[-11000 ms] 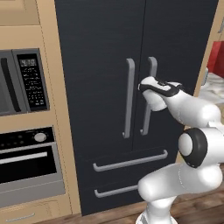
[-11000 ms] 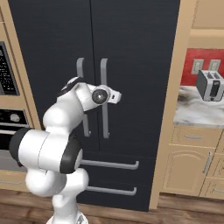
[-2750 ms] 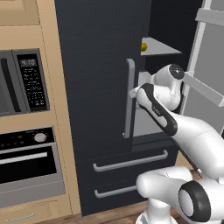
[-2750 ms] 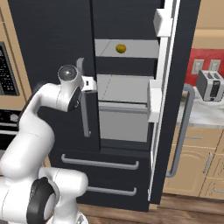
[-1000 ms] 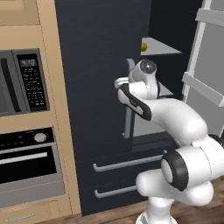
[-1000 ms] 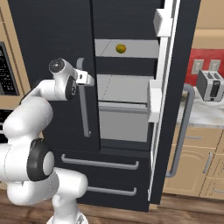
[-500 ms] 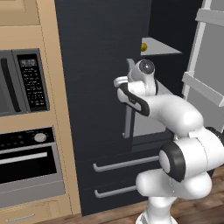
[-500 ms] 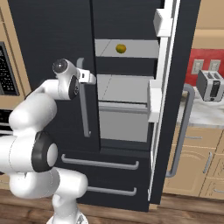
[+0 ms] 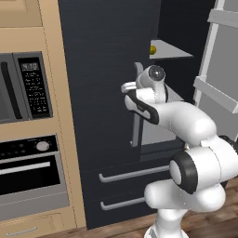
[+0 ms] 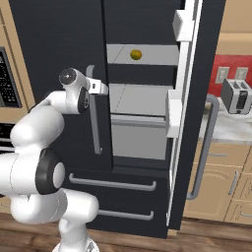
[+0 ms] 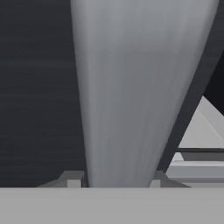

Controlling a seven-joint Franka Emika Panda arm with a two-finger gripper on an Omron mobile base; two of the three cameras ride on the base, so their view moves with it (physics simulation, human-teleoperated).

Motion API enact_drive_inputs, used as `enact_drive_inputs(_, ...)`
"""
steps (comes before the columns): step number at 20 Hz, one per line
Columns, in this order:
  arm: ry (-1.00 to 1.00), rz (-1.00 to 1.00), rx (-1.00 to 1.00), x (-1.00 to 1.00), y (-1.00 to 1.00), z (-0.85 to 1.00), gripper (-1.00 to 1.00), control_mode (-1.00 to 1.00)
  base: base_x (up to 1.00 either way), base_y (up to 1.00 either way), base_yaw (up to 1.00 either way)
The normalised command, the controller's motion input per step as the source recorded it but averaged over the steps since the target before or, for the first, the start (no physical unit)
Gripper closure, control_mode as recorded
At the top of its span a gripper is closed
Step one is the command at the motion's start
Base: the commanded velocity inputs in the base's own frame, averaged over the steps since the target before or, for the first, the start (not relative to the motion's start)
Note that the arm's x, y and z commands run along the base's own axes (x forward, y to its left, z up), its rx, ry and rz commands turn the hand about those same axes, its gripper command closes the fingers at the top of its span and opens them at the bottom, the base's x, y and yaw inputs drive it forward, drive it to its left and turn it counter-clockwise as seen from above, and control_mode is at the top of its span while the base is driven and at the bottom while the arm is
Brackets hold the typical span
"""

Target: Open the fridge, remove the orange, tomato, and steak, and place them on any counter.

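The dark fridge (image 9: 102,69) has its right door (image 10: 189,123) swung open and its left door (image 10: 54,44) closed. The orange (image 10: 136,54) lies on an upper pale shelf, and is also glimpsed as the orange (image 9: 152,49) at the door's edge. The tomato and the steak are hidden. My gripper (image 10: 101,88) is at the upper part of the left door's grey bar handle (image 10: 95,123). In the hand view that handle (image 11: 127,96) runs between my fingertips (image 11: 73,178), which press against its sides. The marbled counter (image 10: 231,125) lies to the right.
A toaster (image 10: 235,96) stands on the counter before a red wall. The open door's long handle (image 10: 204,147) juts out toward the beige cabinets. A microwave (image 9: 23,88) and a steel oven (image 9: 28,172) sit left of the fridge. Two drawers (image 10: 113,184) lie below.
The fingers have closed in on the left door's handle, with the hand staying at the same height. The right door, closed in the earliest frames, stands open.
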Motion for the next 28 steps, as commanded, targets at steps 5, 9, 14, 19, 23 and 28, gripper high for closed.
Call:
enact_drive_inputs(5, 0.00, 0.00, 0.00, -0.36, 0.14, 0.00, 1.00, -1.00, 0.00, 0.00, 0.00)
enact_drive_inputs(9, 0.00, -0.17, 0.00, -0.52, 0.46, 0.00, 1.00, -1.00, 0.00, 0.00, 0.00)
enact_drive_inputs(14, 0.00, -0.37, 0.00, -0.91, 0.56, 0.00, 1.00, -1.00, 0.00, 0.00, 0.00)
enact_drive_inputs(19, 0.00, -0.47, 0.00, -1.00, 0.57, 0.00, 1.00, -1.00, 0.00, 0.00, 0.00)
enact_drive_inputs(23, -0.01, -0.37, 0.00, -1.00, 0.18, 0.00, 1.00, -1.00, 0.00, 0.00, 0.00)
enact_drive_inputs(28, -0.05, -0.28, 0.00, -1.00, 0.09, 0.00, 1.00, -1.00, 0.00, 0.00, 0.00)
